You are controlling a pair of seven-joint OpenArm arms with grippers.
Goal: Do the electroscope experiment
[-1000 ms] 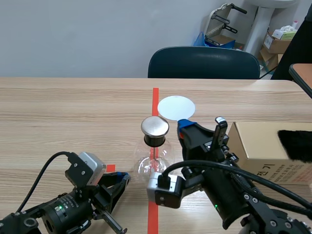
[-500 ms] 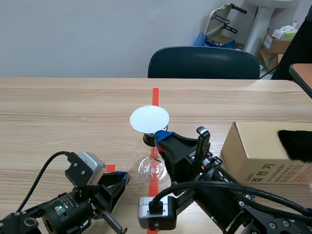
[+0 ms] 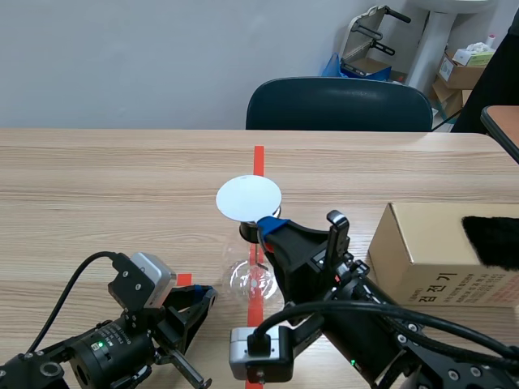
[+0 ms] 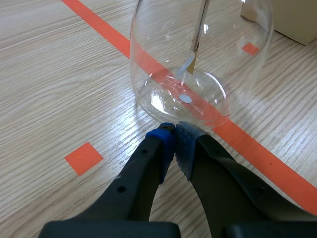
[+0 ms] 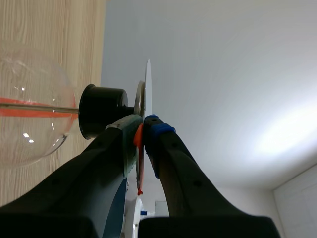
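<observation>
The electroscope, a clear glass flask (image 3: 246, 279) with a black stopper (image 5: 101, 118), stands on the red tape line at mid-table. A white disc (image 3: 249, 198) is held over its metal cap (image 5: 139, 101), covering the cap in the scene view. My right gripper (image 3: 268, 223) is shut on the disc's edge, and in the right wrist view the disc (image 5: 147, 84) shows edge-on right against the cap. Inside the flask (image 4: 198, 59) the foil leaves (image 4: 190, 62) hang from the rod. My left gripper (image 4: 173, 136) rests shut on the table just before the flask's base, holding nothing.
A cardboard box (image 3: 438, 243) stands at the right with a black furry cloth (image 3: 491, 239) on top. A dark chair (image 3: 339, 104) sits behind the far table edge. Bare wood lies to the left and far side of the flask.
The right gripper carried the white disc from behind the electroscope to over its metal cap, leftward and toward me. In the last half second it moved only slightly. The left arm stayed put.
</observation>
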